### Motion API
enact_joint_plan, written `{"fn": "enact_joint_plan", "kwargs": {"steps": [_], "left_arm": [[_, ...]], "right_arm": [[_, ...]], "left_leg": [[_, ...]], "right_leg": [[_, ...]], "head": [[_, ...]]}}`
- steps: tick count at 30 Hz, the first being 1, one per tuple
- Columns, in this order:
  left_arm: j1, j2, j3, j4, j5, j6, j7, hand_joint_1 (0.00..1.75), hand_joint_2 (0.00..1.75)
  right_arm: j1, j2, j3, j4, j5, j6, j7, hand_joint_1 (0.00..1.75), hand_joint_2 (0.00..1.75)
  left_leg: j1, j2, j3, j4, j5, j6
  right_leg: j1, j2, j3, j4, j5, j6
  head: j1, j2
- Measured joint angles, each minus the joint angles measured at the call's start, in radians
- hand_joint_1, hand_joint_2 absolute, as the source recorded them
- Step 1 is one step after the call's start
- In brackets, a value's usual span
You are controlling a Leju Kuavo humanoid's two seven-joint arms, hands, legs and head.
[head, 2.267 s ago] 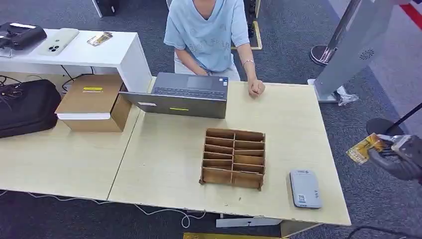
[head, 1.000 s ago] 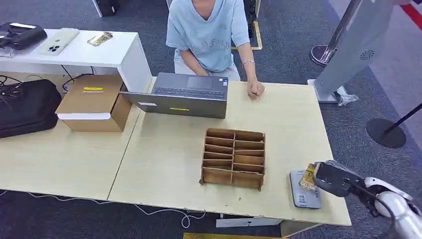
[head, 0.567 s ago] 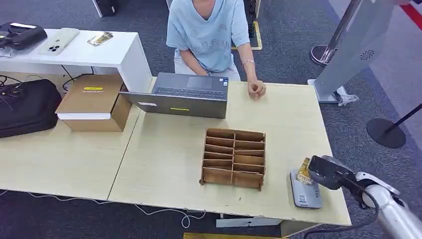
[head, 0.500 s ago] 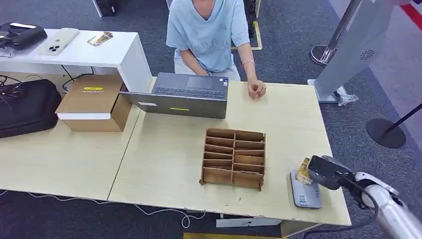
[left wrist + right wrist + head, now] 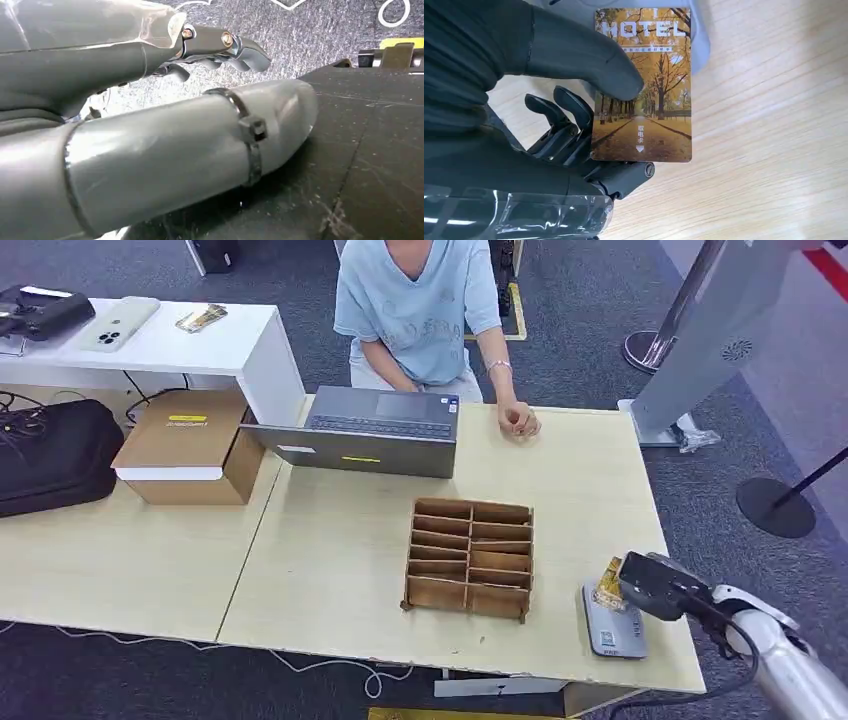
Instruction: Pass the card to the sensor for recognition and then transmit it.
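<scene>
My right hand (image 5: 655, 587) pinches a yellow hotel card (image 5: 608, 585) between thumb and fingers, holding it over the far edge of the grey card sensor (image 5: 612, 624) at the table's front right. In the right wrist view the card (image 5: 644, 85) shows an autumn tree avenue and the word HOTEL, with the thumb (image 5: 579, 55) pressed on its face and the grey sensor (image 5: 700, 37) behind it. My left hand (image 5: 150, 135) hangs beside my body above dark carpet, its fingers (image 5: 225, 47) loosely curled with nothing in them.
A wooden slotted card rack (image 5: 468, 558) stands left of the sensor. A person (image 5: 420, 310) sits at the far side with a fist (image 5: 518, 420) on the table beside an open laptop (image 5: 360, 430). A cardboard box (image 5: 190, 445) and black bag (image 5: 55, 455) lie far left.
My right hand swung in from off the table's right side with the card and brought it over the sensor. Over the last half second it has held still there.
</scene>
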Motion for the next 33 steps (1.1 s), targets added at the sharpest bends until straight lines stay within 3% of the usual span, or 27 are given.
{"fn": "enact_joint_plan", "kwargs": {"steps": [33], "left_arm": [[0.000,0.000,0.008,0.000,-0.003,-0.004,0.000,0.00,0.00]], "right_arm": [[-0.004,0.005,0.019,0.019,0.053,0.002,-0.001,1.75,1.75]], "left_leg": [[0.000,0.000,0.004,0.000,0.000,0.000]], "right_leg": [[0.000,0.000,0.004,-0.001,0.000,0.000]], "head": [[0.000,0.000]]}}
